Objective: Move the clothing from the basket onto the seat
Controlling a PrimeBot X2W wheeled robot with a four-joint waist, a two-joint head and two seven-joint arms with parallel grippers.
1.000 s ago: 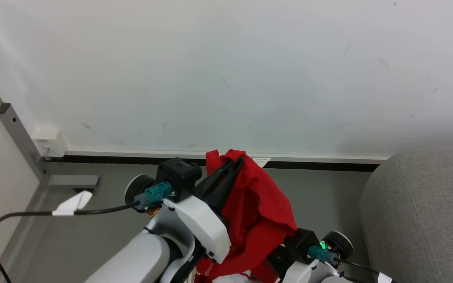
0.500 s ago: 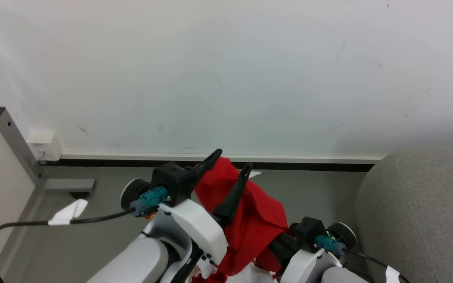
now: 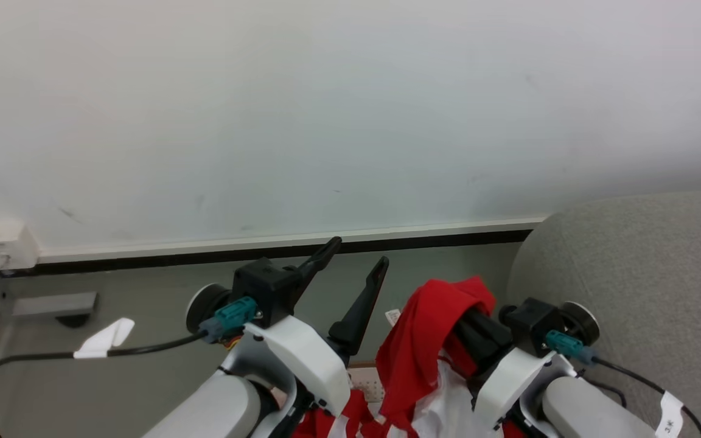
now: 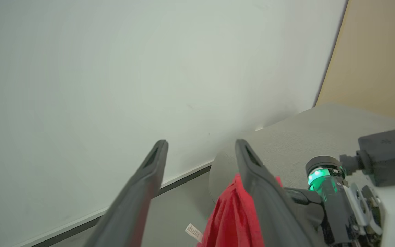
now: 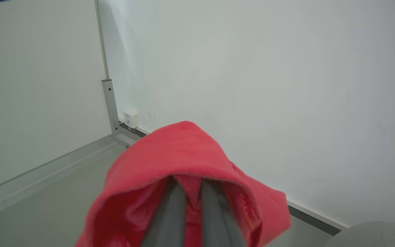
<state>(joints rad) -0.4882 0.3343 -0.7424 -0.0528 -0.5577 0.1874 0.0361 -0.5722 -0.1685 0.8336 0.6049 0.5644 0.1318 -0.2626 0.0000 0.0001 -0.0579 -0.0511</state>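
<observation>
My right gripper (image 5: 193,193) is shut on the red clothing (image 3: 423,340), which drapes over its fingertips like a hood and hangs down with white panels at the bottom of the head view. The garment's small white label (image 3: 392,316) dangles on its left side. My left gripper (image 3: 355,255) stands open just left of the garment with nothing between its fingers (image 4: 242,154). The grey seat (image 3: 636,274) rises directly right of my right wrist. A small perforated piece of the basket (image 3: 364,382) peeks out between my arms; the rest is hidden.
A white wall with a black-and-white skirting board (image 3: 265,249) runs across ahead, above grey floor (image 3: 143,304). A white socket box (image 3: 3,243) and a grey metal post foot (image 3: 52,303) sit at the far left. A black cable (image 3: 143,348) trails from my left wrist.
My left gripper has opened and let go of the red garment. The right gripper now carries it alone, higher and nearer the sofa. The camera has swung right.
</observation>
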